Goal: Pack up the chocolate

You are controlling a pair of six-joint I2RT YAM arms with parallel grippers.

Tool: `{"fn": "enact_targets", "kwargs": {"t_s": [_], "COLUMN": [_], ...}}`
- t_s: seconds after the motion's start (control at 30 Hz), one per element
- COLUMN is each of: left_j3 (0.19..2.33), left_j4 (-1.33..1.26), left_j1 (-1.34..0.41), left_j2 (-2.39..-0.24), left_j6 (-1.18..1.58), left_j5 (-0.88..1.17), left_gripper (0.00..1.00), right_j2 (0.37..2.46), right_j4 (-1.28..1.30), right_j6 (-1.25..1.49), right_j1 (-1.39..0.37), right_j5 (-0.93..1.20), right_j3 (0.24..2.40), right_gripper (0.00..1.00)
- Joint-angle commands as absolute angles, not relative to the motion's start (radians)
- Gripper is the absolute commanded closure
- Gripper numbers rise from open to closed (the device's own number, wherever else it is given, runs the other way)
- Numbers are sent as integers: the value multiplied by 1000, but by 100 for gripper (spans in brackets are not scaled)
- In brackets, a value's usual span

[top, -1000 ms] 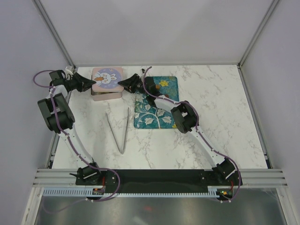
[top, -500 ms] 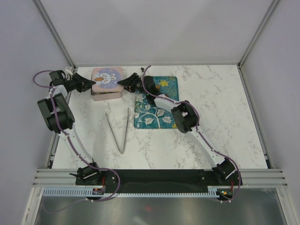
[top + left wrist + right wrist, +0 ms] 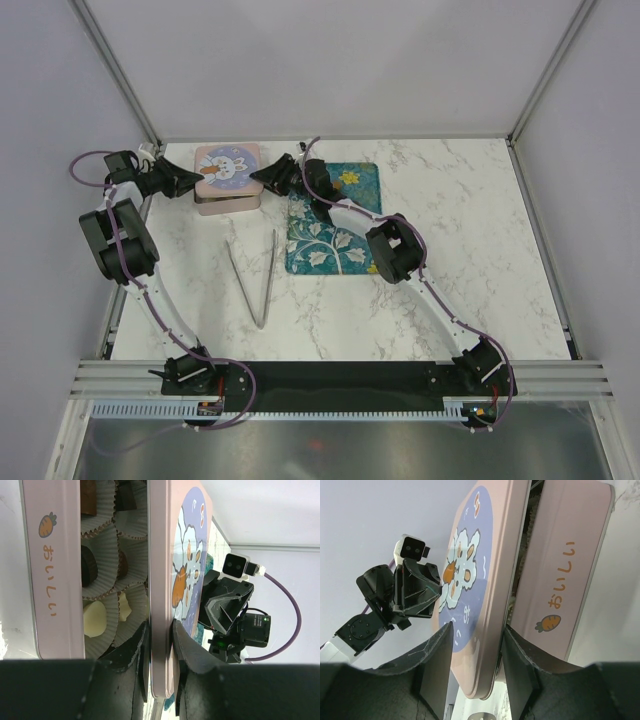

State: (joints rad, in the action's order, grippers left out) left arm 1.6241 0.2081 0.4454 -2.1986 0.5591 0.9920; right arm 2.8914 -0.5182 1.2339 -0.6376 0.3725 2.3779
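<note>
Lid (image 3: 189, 565) clamped in my left gripper (image 3: 160, 632), with my right gripper (image 3: 479, 632) part open around the opposite edge, likely to seat it squarely on the tin (image 3: 52, 580). The chocolate (image 3: 90, 566) sits in paper cups (image 3: 107, 550) inside, just ahead of my left fingertips.

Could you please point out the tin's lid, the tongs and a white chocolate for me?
lid (image 3: 228, 165): top view, its rabbit print.
tongs (image 3: 260, 318): top view, their joined end.
white chocolate (image 3: 95, 619): left wrist view, its middle.
</note>
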Motion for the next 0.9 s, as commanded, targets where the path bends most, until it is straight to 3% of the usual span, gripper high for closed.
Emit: {"fn": "enact_targets", "kwargs": {"t_s": [0.0, 0.57, 0.7, 0.8, 0.87], "left_j3": [1667, 1707, 1710, 1712, 1720], "left_j4": [192, 215, 245, 273, 291], "left_j1": [488, 489, 488, 489, 488], "left_j2": [-2210, -2243, -2234, -2217, -2201], "left_j6": [492, 491, 468, 450, 437], "left_j5": [925, 917, 884, 842, 795], "left_gripper": [96, 95, 87, 68, 61], "right_j2": [2835, 2827, 2830, 2832, 2832], "right_j4": [-437, -383, -394, -408, -416], "right_j6": [1166, 1112, 1114, 1115, 1115], "right_j1": [-637, -640, -641, -641, -646], "right_j5": [328, 307, 311, 319, 324], "right_j3": [2405, 2401, 2402, 2404, 2404], "right_gripper": [49, 54, 56, 58, 59]}}
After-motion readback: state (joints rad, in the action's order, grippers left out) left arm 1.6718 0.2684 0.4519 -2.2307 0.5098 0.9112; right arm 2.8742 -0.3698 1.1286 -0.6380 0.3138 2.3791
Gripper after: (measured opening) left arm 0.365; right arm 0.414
